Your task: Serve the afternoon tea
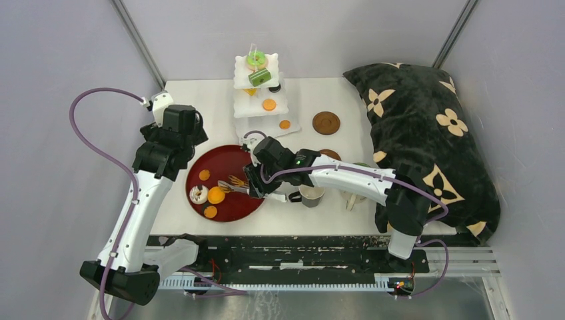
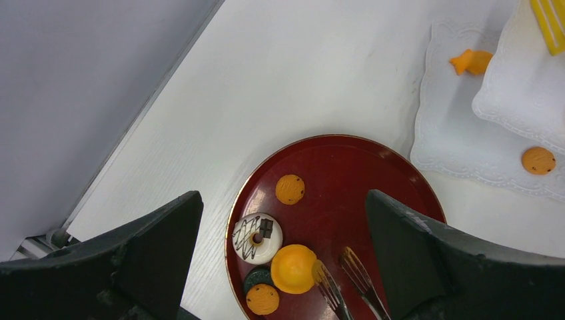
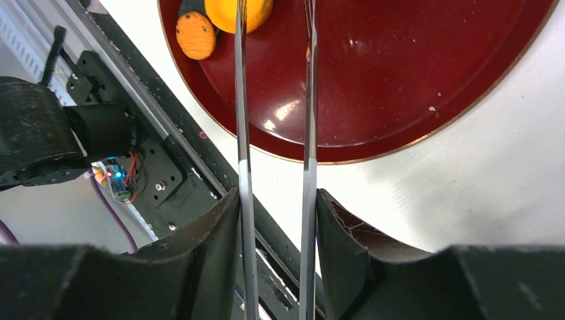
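Looks half done: sweets (image 1: 269, 105) on three-tier stand (image 1: 253, 107) at 12 o'clock, more on tray (image 1: 230, 160) at 8, mugs (image 1: 311, 195) off coasters (image 1: 326, 123); right gripper (image 3: 276, 203) clamping tongs (image 3: 241, 100), left gripper (image 2: 283, 200) spread wide.

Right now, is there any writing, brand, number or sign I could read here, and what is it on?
No readable text in any view.
The black cushion carries only cream flower motifs, no letters.
The white iced donut bears dark drizzle, not writing.
The small lit circuit board beside the black rail is too blurred to show any marking.
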### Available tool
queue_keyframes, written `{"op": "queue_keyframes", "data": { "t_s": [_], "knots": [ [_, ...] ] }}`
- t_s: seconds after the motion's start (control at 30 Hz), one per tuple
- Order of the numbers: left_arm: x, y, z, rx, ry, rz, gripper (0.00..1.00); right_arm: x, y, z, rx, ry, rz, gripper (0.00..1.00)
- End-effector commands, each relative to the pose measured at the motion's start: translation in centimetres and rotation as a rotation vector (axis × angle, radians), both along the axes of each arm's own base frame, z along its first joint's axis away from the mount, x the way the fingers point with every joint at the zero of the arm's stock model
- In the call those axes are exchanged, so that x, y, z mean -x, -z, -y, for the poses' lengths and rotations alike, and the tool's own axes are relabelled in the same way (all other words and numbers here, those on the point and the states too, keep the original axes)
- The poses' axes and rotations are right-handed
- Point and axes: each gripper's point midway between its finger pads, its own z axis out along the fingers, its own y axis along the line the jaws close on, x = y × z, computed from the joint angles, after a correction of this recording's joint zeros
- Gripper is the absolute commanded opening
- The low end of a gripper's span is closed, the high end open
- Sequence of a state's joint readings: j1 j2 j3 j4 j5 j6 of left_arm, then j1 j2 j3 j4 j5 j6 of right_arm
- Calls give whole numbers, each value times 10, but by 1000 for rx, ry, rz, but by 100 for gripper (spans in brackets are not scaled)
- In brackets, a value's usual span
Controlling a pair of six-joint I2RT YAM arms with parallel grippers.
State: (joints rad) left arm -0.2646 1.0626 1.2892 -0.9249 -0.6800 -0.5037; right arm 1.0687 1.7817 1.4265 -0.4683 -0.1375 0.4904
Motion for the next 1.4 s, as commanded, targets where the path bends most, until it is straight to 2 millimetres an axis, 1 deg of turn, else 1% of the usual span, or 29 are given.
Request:
{"op": "queue_keyframes", "data": {
  "t_s": [0.0,0.13,0.27,0.33,0.4,0.53,0.6,0.7,0.83,0.9,1.03,1.13,1.23,1.37],
  "knots": [
    [-1,-13,-6,1,-33,65,99,-7,-28,-28,-108,-21,13,48],
    [0,-15,-7,-7,-34,68,99,-3,-20,-36,-103,-48,-26,48],
    [0,-16,-8,-12,-32,70,99,-1,-10,-38,-83,-51,-55,47],
    [1,-16,-8,-13,-31,70,99,0,-9,-38,-83,-51,-57,45],
    [1,-16,-7,-13,-30,71,99,-1,-11,-37,-86,-50,-53,38],
    [2,-15,-8,-16,-30,71,99,-2,-20,-35,-96,-42,-36,17],
    [2,-16,-8,-18,-28,73,99,-5,-26,-31,-96,-26,-14,10],
    [2,-17,-9,-22,-28,74,99,-12,-38,-20,-84,3,41,2],
    [1,-17,-9,-27,-28,78,99,-30,-52,6,-60,72,108,1],
    [0,-17,-9,-28,-27,81,99,-43,-58,21,-54,121,128,1],
    [2,-22,-12,-27,-44,107,99,-78,-67,58,-66,275,150,1],
    [3,-28,-13,-28,-46,133,99,-105,-66,79,-94,398,131,1],
    [6,-32,-16,-34,-55,145,99,-124,-63,87,-106,467,106,1],
    [8,-34,-18,-42,-62,151,99,-142,-62,87,-144,525,90,1]
  ]
}}
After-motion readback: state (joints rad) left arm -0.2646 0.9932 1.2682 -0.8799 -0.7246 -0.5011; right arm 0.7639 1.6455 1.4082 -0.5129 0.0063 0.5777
